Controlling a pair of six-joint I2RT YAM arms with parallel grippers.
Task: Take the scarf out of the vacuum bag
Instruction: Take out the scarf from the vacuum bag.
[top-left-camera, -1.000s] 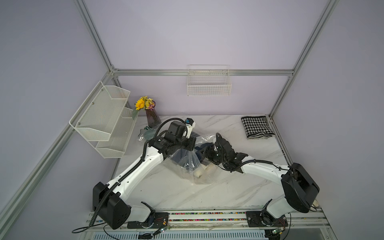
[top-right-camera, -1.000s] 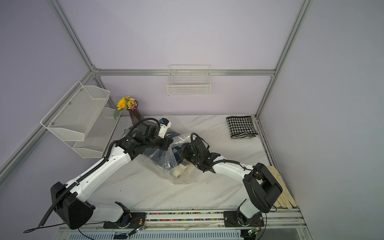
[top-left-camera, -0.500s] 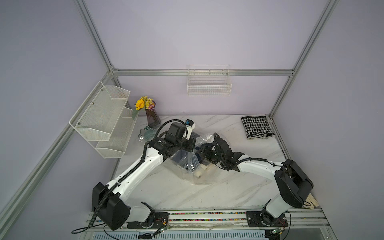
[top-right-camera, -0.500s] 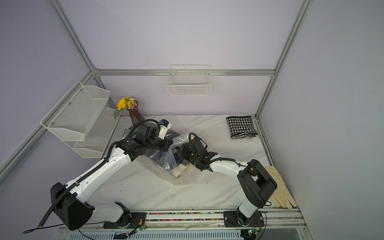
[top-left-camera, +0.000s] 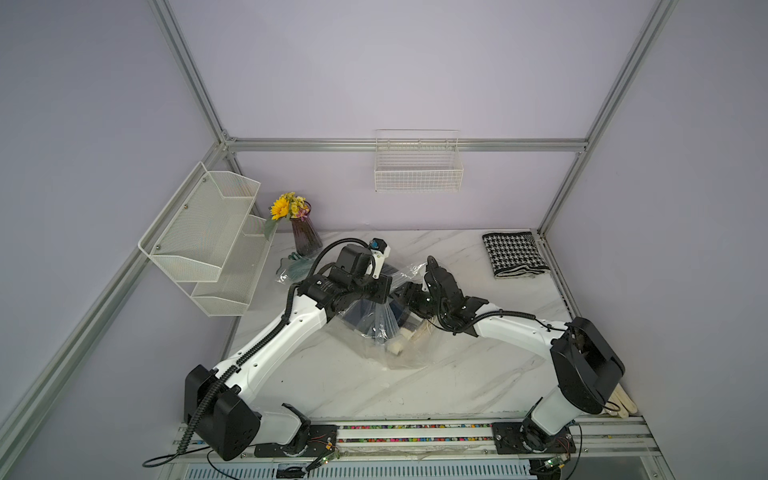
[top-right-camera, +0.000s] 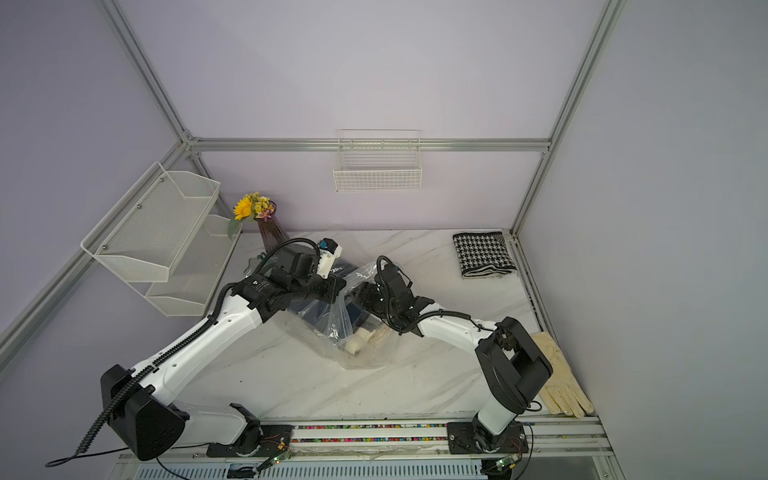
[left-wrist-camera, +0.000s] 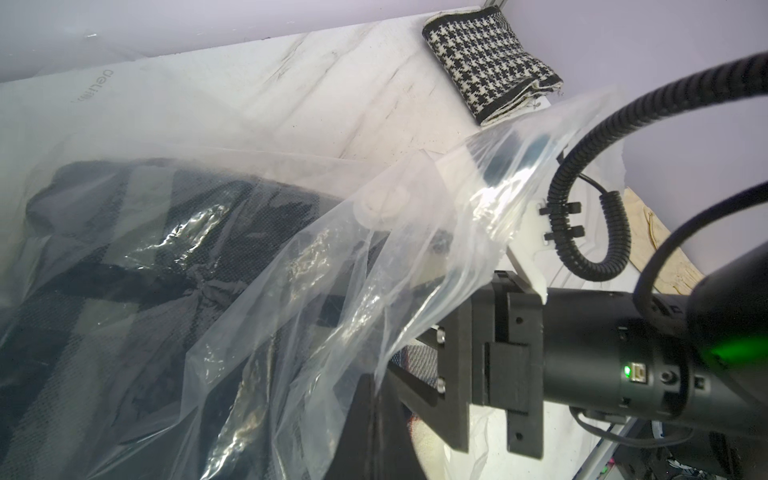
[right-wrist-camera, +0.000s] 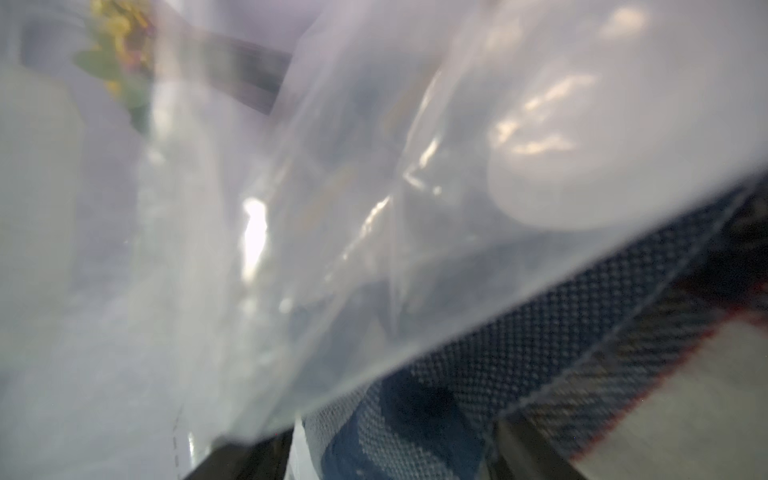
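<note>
Now the right arm has pushed forward from where it stood a second ago, so the right fingers (left-wrist-camera: 419, 395) reach into the open mouth of the large, crinkly, transparent plastic vacuum bag (top-left-camera: 399, 347); the grab looks close. They stand apart astride the cloth's edge, and I cannot tell whether they pinch it yet. The left fingers (top-left-camera: 384, 289) have not shifted: they are closed on the bag's upper film, tenting it off the white marbled desk (top-left-camera: 332, 386). The dark blue checked woven scarf (right-wrist-camera: 519, 336) lies folded inside the bag, mid-desk between the arms, showing a cream, red-edged band. The round white valve cap (left-wrist-camera: 382, 205) sits above it.
</note>
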